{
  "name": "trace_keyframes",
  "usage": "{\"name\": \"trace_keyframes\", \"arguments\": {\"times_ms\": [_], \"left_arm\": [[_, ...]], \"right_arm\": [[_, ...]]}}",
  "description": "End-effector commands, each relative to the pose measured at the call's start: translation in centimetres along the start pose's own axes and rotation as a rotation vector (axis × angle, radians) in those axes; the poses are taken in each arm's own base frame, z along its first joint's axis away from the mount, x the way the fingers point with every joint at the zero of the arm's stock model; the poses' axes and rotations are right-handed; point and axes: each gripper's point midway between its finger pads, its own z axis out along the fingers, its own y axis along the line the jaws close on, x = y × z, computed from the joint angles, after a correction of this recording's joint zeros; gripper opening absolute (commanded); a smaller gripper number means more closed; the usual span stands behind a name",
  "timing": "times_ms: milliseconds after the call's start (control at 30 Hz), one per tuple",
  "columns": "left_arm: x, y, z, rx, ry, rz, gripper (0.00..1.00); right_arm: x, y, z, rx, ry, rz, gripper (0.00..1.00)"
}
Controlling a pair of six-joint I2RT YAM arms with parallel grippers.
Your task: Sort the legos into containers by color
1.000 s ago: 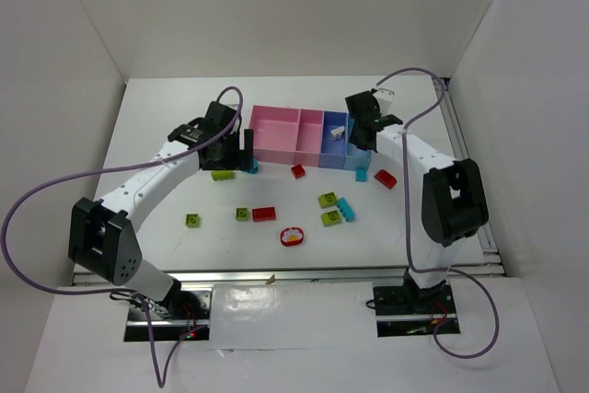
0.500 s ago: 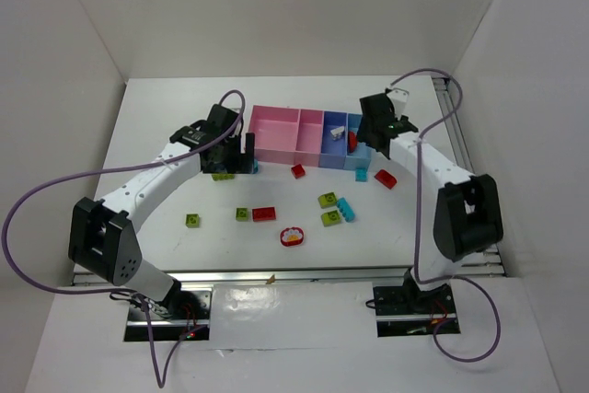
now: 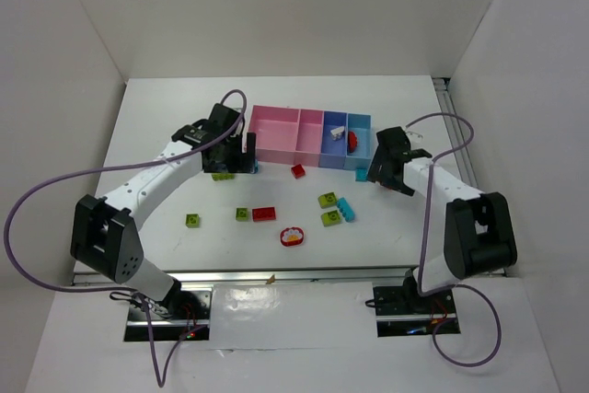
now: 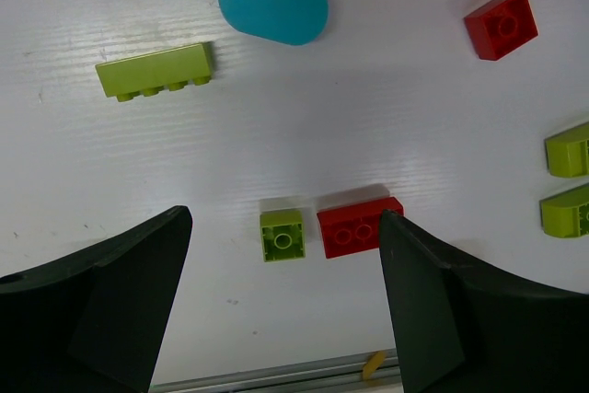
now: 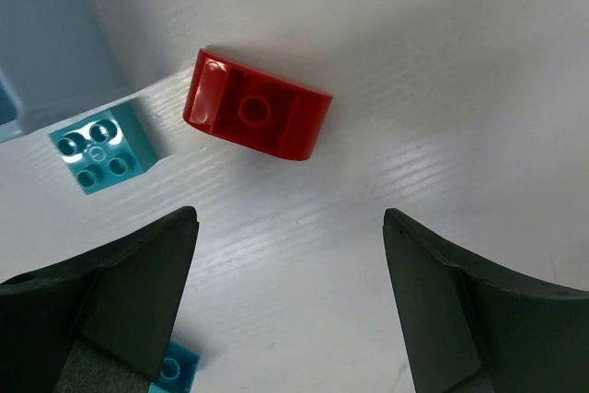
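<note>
Top external view gives me the white counter (image 3: pixel 156 126), with the joined containers (image 3: pixel 276 157) set at its far middle where both arms can reach. A red piece (image 3: pixel 352 139) and a white piece (image 3: pixel 337 132) lie in the blue bins; most legos are loose on the counter in front. My left pincer (image 4: pixel 281 223) hangs spread and empty just left of the pink bins, with a small lime brick (image 4: pixel 282 235) and a red two-stud brick (image 4: pixel 359 227) side by side in its wrist view. My right pincer (image 5: pixel 290 218) is open too, gripping nothing. It sits low near a curved red brick (image 5: pixel 258 115) beside a teal brick (image 5: pixel 99 147), wide enough, I judge, to straddle that red one.
</note>
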Motion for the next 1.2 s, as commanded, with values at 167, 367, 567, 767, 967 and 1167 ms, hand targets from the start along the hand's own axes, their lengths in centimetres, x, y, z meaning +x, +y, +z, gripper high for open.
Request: {"name": "trace_keyframes", "arguments": {"times_ms": [167,367,567,767,967,1167], "left_arm": [[-1.3,-0.8,-0.5,0.011,-0.025,0.004,0.93],[-1.2,-0.6,-0.6,-0.001,-0.020,0.005,0.93],[-1.0,-0.5,-0.3,-0.005,-0.011,0.006,0.93],[-1.2,-0.6,-0.1,-0.005,-0.011,0.006,0.93],[-1.0,-0.9,0.2,-0.007,0.005,0.016,0.93],[-1.1,-0.7,0.2,-0.024,-0.002,0.006,0.93]], "right_arm": [[0.0,-1.1,3.3,0.119,0.067,-0.048,0.89],[-2.0,-1.9,5.1,0.107,0.035,-0.033,0.86],[-3.5,-2.4,6.8,0.096,0.023,-0.006,0.86],[-3.9,-1.9,7.5,0.078,0.008,-0.022,0.83],[-4.6,-1.8,7.1,0.050,-0.019,-0.011,0.47],[-9.1,-0.7,1.9,-0.054,-0.175,0.070,0.30]]}}
